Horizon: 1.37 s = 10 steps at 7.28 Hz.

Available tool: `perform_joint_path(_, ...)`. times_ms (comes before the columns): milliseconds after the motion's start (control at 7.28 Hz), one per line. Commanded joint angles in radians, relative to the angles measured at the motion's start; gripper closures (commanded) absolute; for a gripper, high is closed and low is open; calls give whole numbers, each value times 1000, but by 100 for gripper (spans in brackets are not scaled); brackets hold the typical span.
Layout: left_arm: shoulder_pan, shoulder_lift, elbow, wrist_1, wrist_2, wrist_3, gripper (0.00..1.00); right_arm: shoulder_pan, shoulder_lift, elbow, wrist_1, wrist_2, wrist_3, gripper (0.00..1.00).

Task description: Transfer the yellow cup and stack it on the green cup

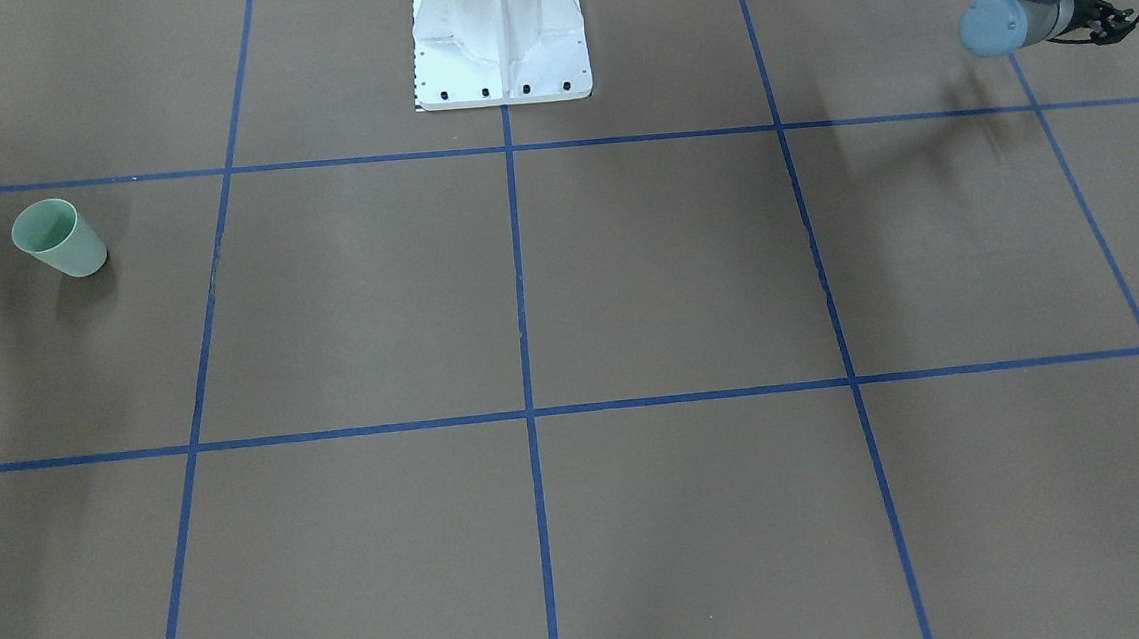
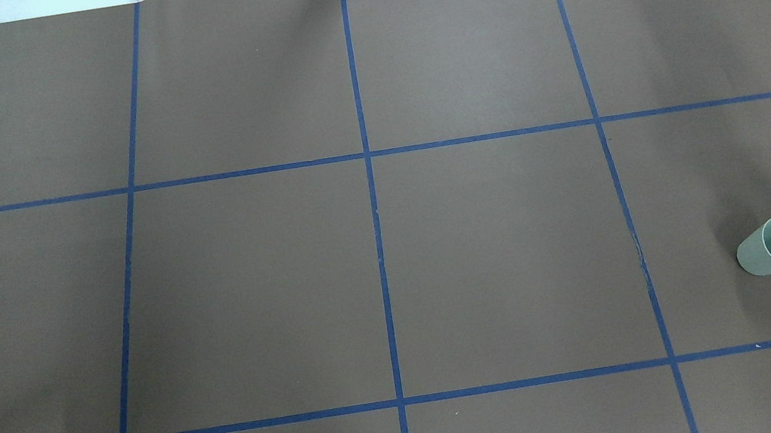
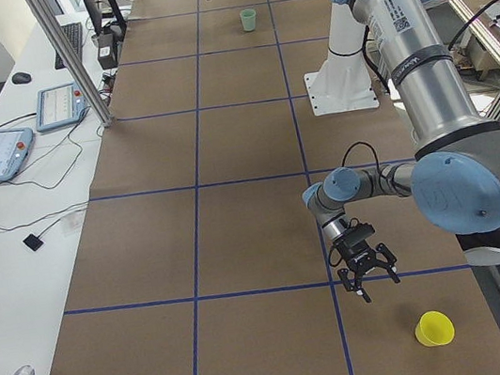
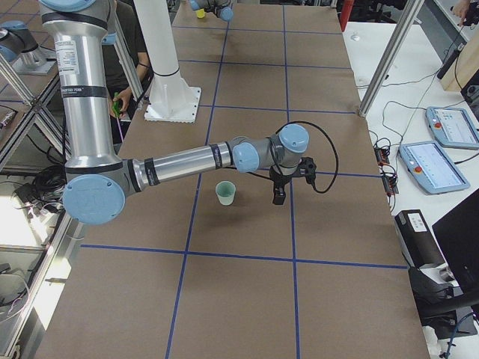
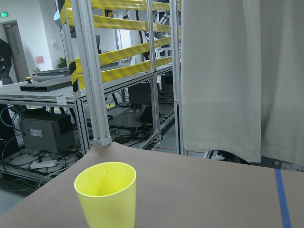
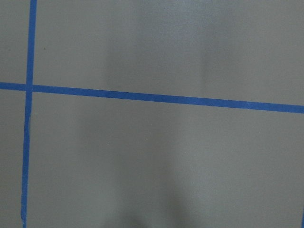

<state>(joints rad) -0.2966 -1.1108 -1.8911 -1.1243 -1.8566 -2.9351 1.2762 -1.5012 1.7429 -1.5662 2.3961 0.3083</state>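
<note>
We find the silver, blue-jointed left arm (image 3: 427,102) folded down from its shoulder, forearm reaching out low and level to the wrist (image 3: 332,195), with the black two-finger left gripper (image 3: 370,284) pointing outward and nearly level, its fingers (image 3: 347,279) spread apart and nothing between them. We find the silver, blue-jointed right arm (image 4: 179,161) stretched out nearly level from its elbow, wrist (image 4: 288,142) bent so that the black two-finger right gripper (image 4: 278,197) points straight down. Its fingers appear spread wide and empty, and only its edge shows in the overhead view.
</note>
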Motion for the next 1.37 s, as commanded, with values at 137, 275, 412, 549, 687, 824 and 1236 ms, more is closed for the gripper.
perform_joint_path(137, 169, -17, 62, -60, -101, -131, 1, 0, 1, 3, 0, -5, 0, 0)
perform_joint_path(275, 181, -15, 107, -98, -119, -142, 1, 0, -7, 4, 0, -5, 0, 0)
perform_joint_path(412, 191, -9, 147, -162, -122, -142, 1, 0, -7, 4, 0, -6, 0, 0)
perform_joint_path(549, 201, -7, 193, -208, -134, -142, 1, 0, -7, 4, 0, -9, 0, 0)
perform_joint_path(687, 206, 5, 205, -221, -139, -141, 1, 0, -8, 4, 0, -8, 0, 0)
perform_joint_path(824, 209, 21, 210, -232, -139, -144, 1, 0, -10, 4, 0, -2, 0, 0)
perform_joint_path(1236, 215, 26, 262, -296, -176, -160, 1, 0, -8, 7, 1, 0, 0, 0)
